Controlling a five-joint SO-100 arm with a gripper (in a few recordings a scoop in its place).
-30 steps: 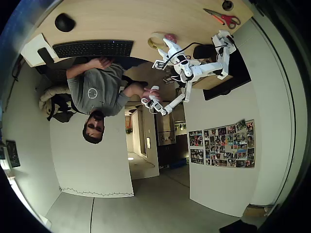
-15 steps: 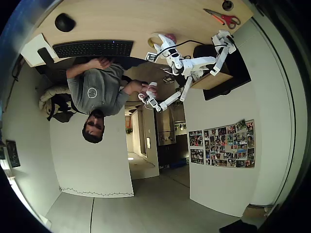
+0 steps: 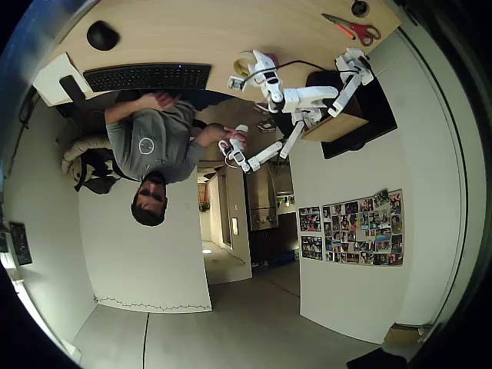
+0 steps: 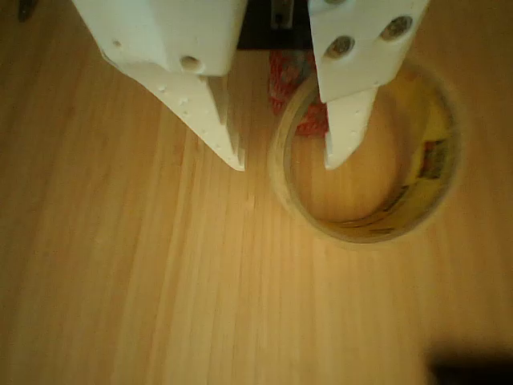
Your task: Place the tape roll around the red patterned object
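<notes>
Up in the upper left of the overhead view, a black computer mouse (image 3: 101, 34) sat on the light wooden table (image 3: 215, 31), with a black keyboard (image 3: 146, 76) just below it along the table's edge and a person (image 3: 150, 146) in a grey shirt seated beyond that edge. Toward the top centre of that view, the white arm (image 3: 307, 98) reached leftward, and its gripper (image 3: 240, 80) hung at the table's edge beside the tape roll (image 3: 244, 64), which lay flat on the wood. At the upper right lay red-handled scissors (image 3: 355, 29), well apart from the roll. In the wrist view the gripper (image 4: 284, 164) stood released, its two white fingers parted with the tape roll's left wall between their tips; the left finger (image 4: 210, 120) pointed down outside the ring, while the right finger (image 4: 346, 132) crossed the ring's near wall with its tip over the open centre. The tape roll (image 4: 365, 228) filled the centre right of that frame, and the red patterned object (image 4: 288, 80) showed at the ring's upper left rim, partly hidden by the gripper; whether it lay inside the ring or just beside it could not be told.
</notes>
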